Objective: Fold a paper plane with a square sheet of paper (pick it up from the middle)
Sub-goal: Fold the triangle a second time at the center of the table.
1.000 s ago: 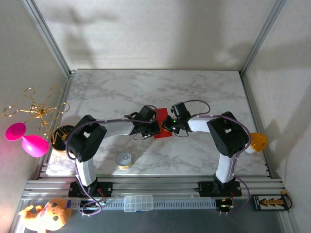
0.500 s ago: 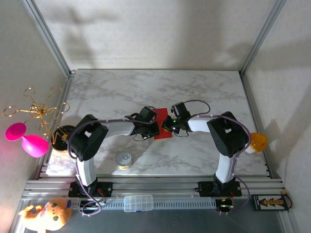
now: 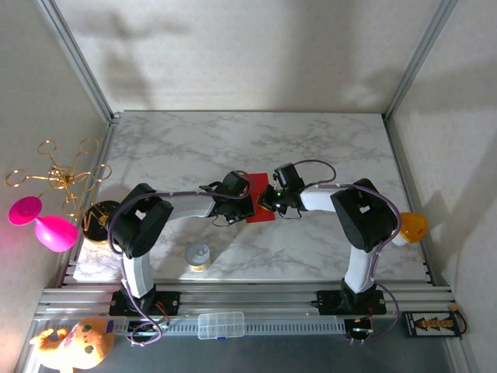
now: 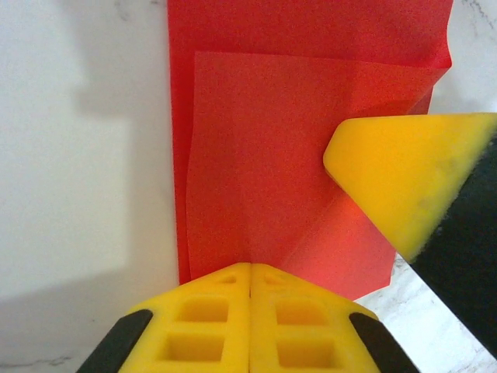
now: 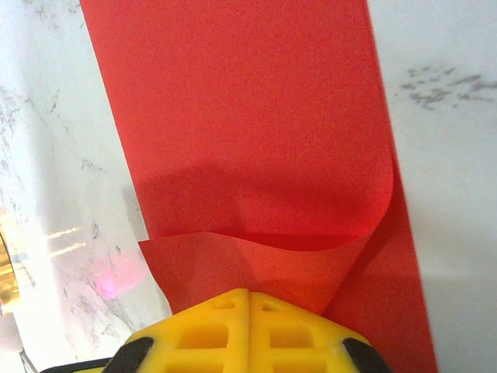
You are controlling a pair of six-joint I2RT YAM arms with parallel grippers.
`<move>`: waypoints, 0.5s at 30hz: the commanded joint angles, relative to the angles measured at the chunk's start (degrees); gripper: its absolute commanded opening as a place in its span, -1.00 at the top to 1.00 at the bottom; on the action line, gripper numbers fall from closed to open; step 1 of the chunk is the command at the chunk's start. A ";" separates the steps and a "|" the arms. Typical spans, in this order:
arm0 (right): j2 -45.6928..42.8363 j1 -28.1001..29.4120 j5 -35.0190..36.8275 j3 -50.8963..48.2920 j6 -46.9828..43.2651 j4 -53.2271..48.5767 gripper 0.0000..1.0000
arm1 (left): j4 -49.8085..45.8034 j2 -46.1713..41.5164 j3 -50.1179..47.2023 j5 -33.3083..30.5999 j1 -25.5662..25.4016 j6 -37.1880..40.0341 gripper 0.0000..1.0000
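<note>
Centrally on the smooth marble table (image 3: 194, 148), the thin, matte red square sheet of paper (image 4: 256, 148) lies partly folded, one flap curling upward. The left gripper (image 4: 250, 268) and right gripper (image 5: 248, 294), blocky yellow fingers pressed together, each pinch the sheet from opposite sides.

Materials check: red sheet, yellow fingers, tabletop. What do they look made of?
Sheet: thin paper, matte with a fine grain; the folded-over layer curls softly.
Fingers: probably moulded plastic or firm foam, matte yellow, with recessed pockets.
Tabletop: marble look, white with grey veins and a slight sheen; could be stone or a printed laminate.
</note>
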 commanded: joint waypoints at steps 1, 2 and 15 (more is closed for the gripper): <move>2.48 -0.46 5.26 -1.72 -0.60 -7.88 0.96 | -3.69 1.28 -1.88 -2.40 0.20 0.82 0.90; 1.54 -0.60 4.62 -1.26 -0.99 -7.19 0.96 | -3.96 1.35 -1.98 -2.46 0.20 0.91 0.91; -2.69 0.02 -3.16 1.10 -9.09 -3.10 0.98 | -5.20 1.69 -1.99 -3.30 0.29 1.61 0.97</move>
